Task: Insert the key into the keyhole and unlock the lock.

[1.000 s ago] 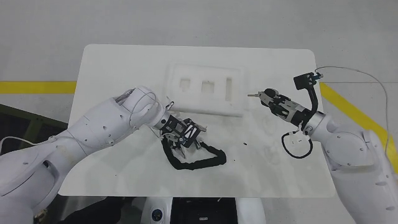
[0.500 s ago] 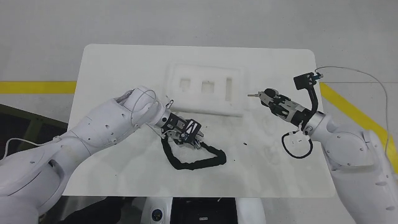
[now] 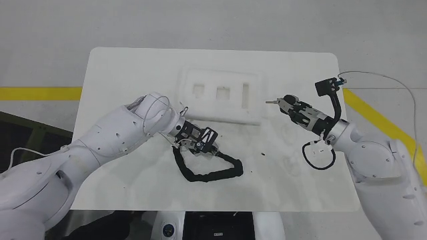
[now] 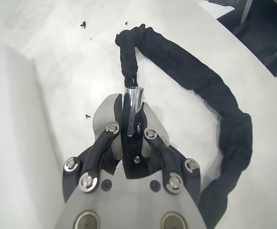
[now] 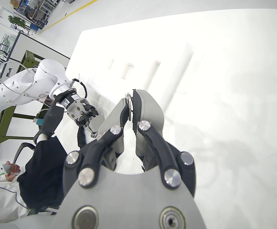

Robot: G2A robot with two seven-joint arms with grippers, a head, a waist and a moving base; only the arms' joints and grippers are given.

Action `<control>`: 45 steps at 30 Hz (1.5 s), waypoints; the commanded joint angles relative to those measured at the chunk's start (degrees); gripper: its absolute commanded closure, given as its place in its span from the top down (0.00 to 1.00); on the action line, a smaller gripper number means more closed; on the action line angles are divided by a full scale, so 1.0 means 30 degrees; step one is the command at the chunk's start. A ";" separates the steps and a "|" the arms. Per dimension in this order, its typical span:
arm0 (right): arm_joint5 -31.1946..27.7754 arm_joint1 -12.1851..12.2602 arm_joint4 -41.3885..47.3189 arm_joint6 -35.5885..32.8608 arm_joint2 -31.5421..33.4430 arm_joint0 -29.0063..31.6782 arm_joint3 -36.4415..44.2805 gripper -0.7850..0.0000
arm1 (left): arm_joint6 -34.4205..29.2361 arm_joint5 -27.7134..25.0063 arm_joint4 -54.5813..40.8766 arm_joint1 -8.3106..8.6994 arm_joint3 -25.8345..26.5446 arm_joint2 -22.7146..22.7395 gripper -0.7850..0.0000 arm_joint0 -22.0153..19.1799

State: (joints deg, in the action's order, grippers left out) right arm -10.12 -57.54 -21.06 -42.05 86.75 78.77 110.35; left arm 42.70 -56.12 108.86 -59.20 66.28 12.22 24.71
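— Where does the lock [image 3: 233, 169] lie?

— On the desk [image 3: 127, 73], left of the middle, in front of the foam tray [image 3: 220, 93]. Its chain [image 4: 200, 79], sleeved in black fabric, curls in an open loop toward the desk's front edge. It comes near that edge but does not hang over it.

— And how does the lock look?

— One end of the chain carries a short chrome cylinder [image 4: 134, 96], bright and smooth. The black sleeve bunches up at the cylinder's far tip. The keyhole cannot be made out.

— What holds it?

— The left gripper [image 4: 130, 100]. Its jaws are clamped on the chrome cylinder, which sticks out a little past the fingertips. The rest of the chain rests on the desk.

— The key?

— The key [image 3: 269, 100] is pinched in the right gripper [image 5: 129, 107], whose jaws are pressed together on its head. The blade points toward the tray's right end. The key hangs above the desk, well apart from the lock.

— How much room is there to move?

— Bare desk lies between the chain's right bend and the right gripper, marked by a few dark specks [image 4: 83, 24]. The tray's front wall stands just beside the left gripper, so that side is tight. Behind the tray, the desk runs on bare to its far edge.
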 commanded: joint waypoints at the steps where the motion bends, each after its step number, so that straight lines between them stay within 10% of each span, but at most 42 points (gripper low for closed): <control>1: 0.0000 0.0000 0.0000 0.0000 0.0000 0.0000 0.0000 0.00 | 0.0002 0.0036 -0.0138 -0.0056 -0.0143 0.0075 0.00 0.0031; 24: 0.2935 -0.0408 0.0356 -0.3057 -0.4757 -0.2637 0.0389 0.00 | 0.0543 0.5205 -0.5013 0.0506 -0.0619 0.3820 0.00 0.2259; 45: 0.3964 -0.0632 -0.0416 -0.1531 -0.6036 -0.2732 0.1133 0.00 | -0.0043 0.5214 -0.6696 0.0423 -0.0365 0.4964 0.00 0.3784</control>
State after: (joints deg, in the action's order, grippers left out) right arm 1.77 -59.44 -22.31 -46.64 68.64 70.57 113.75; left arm 42.58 -40.49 88.77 -57.93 65.18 27.12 36.06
